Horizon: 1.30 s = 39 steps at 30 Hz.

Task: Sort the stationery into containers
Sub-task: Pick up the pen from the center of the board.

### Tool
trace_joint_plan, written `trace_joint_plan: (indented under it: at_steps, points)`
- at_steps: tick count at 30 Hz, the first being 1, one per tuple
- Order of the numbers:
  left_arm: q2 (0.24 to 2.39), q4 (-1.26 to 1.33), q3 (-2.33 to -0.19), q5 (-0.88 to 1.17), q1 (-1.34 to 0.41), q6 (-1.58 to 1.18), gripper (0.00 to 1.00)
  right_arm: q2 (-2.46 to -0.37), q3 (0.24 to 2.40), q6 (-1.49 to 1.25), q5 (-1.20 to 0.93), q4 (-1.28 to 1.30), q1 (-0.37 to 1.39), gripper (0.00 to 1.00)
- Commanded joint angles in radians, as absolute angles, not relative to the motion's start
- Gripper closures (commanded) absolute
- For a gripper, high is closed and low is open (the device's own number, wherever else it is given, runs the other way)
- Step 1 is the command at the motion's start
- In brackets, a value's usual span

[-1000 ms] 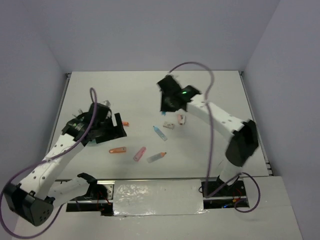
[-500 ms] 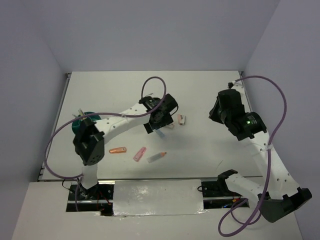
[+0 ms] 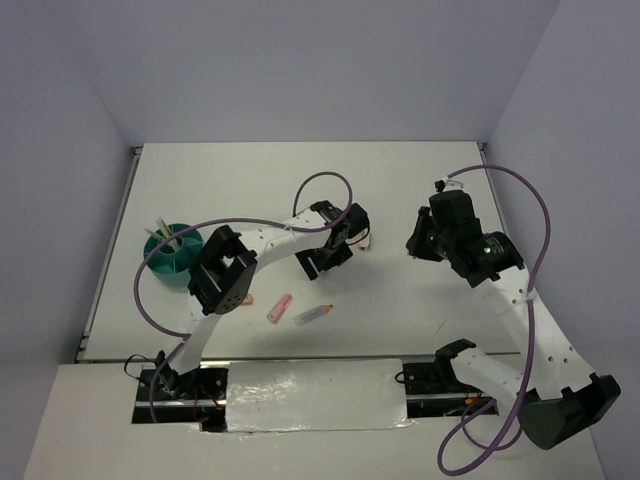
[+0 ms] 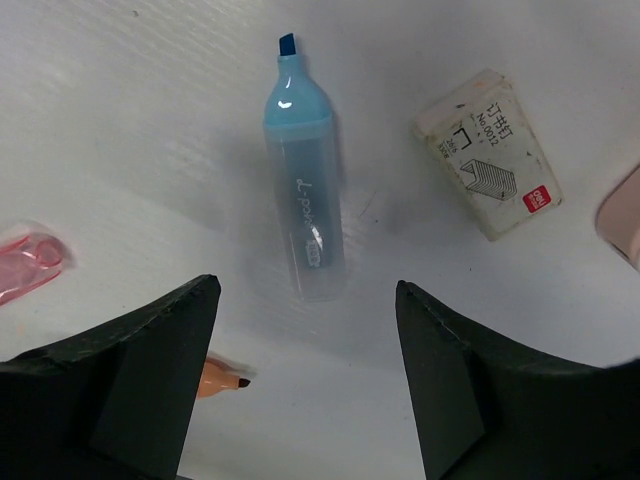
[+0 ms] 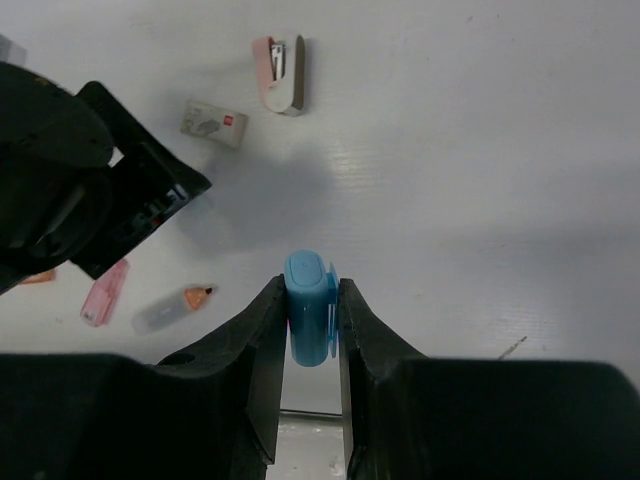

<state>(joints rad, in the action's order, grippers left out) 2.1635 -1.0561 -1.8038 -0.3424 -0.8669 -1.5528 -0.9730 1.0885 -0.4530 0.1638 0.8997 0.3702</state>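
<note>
The light-blue plastic highlighter [image 4: 305, 190] lies flat on the white counter [image 3: 250, 180], its chisel tip bare and pointing away. It sits right in the gap of the left hand [image 4: 302, 295], whose fingers stand wide on either side without touching it. That is the change. A second ago this hand was over at the round teal plastic bowl [image 3: 168, 272] on the left of the counter. It has since swung across to the centre, and its fingers have begun to narrow a little, though it holds nothing yet. Just beside the highlighter sits a small white cardboard staple box [image 4: 488, 152], with a pink stapler [image 5: 282, 75] a little beyond.

The right hand [image 5: 310, 295] hung over this same cluster a second ago. It has pulled back to the right and is pinched tight on a small light-blue rounded piece [image 5: 310, 325]; what that is I cannot tell.

The left hand is probably lining up the next pick for the bowl, which already has a few pens standing in it. Nearer the arms, a pink marker [image 3: 279, 307] and a clear marker with an orange tip [image 3: 314, 314] wait on the counter.
</note>
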Motion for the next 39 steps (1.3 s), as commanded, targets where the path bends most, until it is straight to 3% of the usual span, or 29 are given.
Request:
trace_joint_plan:
  at_steps: [1, 5, 10, 12, 14, 15, 18, 22, 28, 33, 39]
  points:
    - [2.186, -1.029, -1.799, -0.321, -0.85, -1.583, 0.17, -0.945, 1.143, -0.419, 0.066, 0.842, 0.37, 1.0]
    - [2.227, -1.003, -1.801, -0.316, -0.835, -1.566, 0.19, -0.939, 1.169, -0.399, 0.012, 0.85, 0.371, 1.0]
    - [2.247, -0.983, -1.776, -0.31, -0.834, -1.572, 0.34, -0.953, 1.221, -0.364, 0.011, 0.874, 0.371, 1.0]
    - [2.246, -0.976, -1.747, -0.305, -0.833, -1.572, 0.35, -0.956, 1.235, -0.362, 0.006, 0.873, 0.371, 1.0]
    - [2.235, -0.959, -1.721, -0.302, -0.828, -1.565, 0.44, -0.957, 1.241, -0.364, 0.005, 0.87, 0.371, 1.0]
    - [2.224, -0.951, -1.695, -0.299, -0.824, -1.562, 0.59, -0.959, 1.247, -0.367, 0.005, 0.868, 0.37, 1.0]
    - [2.188, -0.946, -1.663, -0.307, -0.819, -1.542, 0.81, -0.959, 1.246, -0.376, -0.031, 0.855, 0.37, 1.0]
    - [2.079, -0.931, -1.615, -0.356, -0.819, -1.464, 1.0, -0.953, 1.217, -0.379, -0.09, 0.815, 0.37, 1.0]
    - [1.728, -0.49, -1.344, -0.318, -0.819, -1.122, 1.0, -0.927, 1.193, -0.373, -0.164, 0.709, 0.368, 1.0]
    - [1.502, -0.093, -1.169, -0.014, -0.822, -0.816, 1.0, -0.962, 1.241, -0.405, -0.238, 0.591, 0.371, 1.0]
    - [1.303, 0.06, -1.066, 0.222, -0.83, -0.661, 1.0, -1.058, 1.342, -0.57, -0.1, 0.575, 0.417, 1.0]
